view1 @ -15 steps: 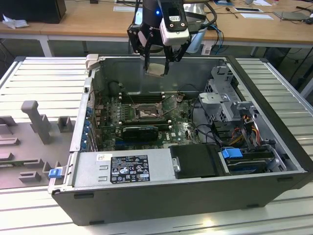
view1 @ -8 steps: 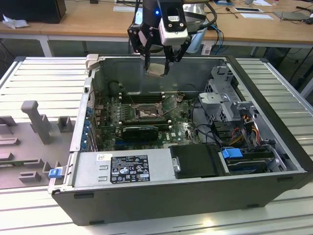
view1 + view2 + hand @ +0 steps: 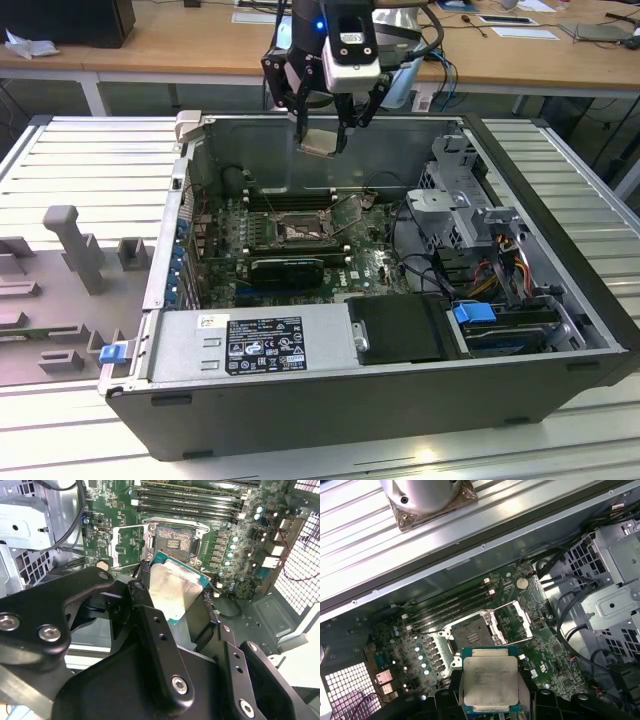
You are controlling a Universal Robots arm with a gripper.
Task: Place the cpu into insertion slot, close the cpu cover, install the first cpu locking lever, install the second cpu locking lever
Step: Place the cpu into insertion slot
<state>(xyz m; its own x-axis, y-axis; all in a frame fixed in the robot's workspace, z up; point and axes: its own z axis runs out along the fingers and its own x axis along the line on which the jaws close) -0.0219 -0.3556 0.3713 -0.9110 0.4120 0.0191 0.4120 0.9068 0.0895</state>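
The end effector [image 3: 321, 145] is clamping the cpu [image 3: 490, 682], hovering above the insertion slot [image 3: 471, 631], whose cpu cover [image 3: 524, 620] is standing open.

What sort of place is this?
Probably a robotics lab or workshop: an opened computer case lies on a slatted metal bench, wooden desks stand behind, and the arm's tool holds the cpu above it.

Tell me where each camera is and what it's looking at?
Exterior view: off the arm, above the open computer case, looking down; the gripper holds the chip.
Second wrist view: on the arm, looking past black fingers at the socket.
First wrist view: on the arm, looking down at the open cover.
Shared: both wrist views show chip and socket.
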